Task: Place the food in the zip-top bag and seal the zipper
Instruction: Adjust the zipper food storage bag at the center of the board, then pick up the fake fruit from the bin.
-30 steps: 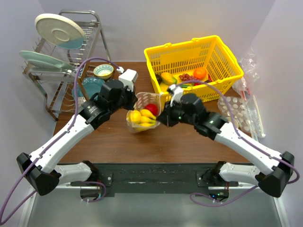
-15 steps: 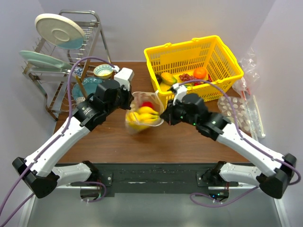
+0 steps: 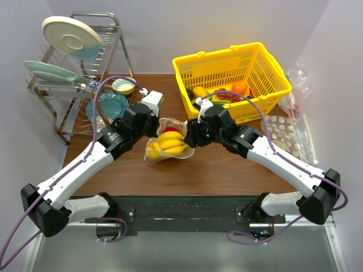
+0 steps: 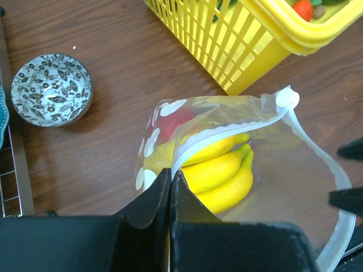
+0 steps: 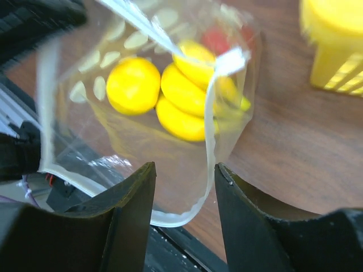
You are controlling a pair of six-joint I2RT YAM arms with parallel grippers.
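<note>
Bananas of yellow toy plastic point(image 4: 218, 170) lie in a bunch inside a clear zip-top plastic bag point(image 4: 295, 164), which is held over a brown wooden table point(image 4: 113, 45) between two robot arms. A small red item point(image 4: 177, 122) shows behind the bunch, too veiled by the film to identify. The left gripper point(image 4: 171, 181) has its black jaws pressed together on the bag's mouth edge, at one end of the pale whitish zipper strip point(image 4: 227, 129). From there the strip runs to a white tab, then curves round the far side, and the mouth gapes wide. The right gripper point(image 5: 181, 173) is at the opposite rim with its jaws apart, and the bag's edge passes through the gap between them. Just beyond the bag stands a yellow plastic basket point(image 4: 244, 45). An orange-green mango-like fruit point(image 3: 199, 92) lies in it among other toy produce. A small patterned bowl point(image 4: 51, 89) sits on the table to the left, well apart from the bag.
</note>
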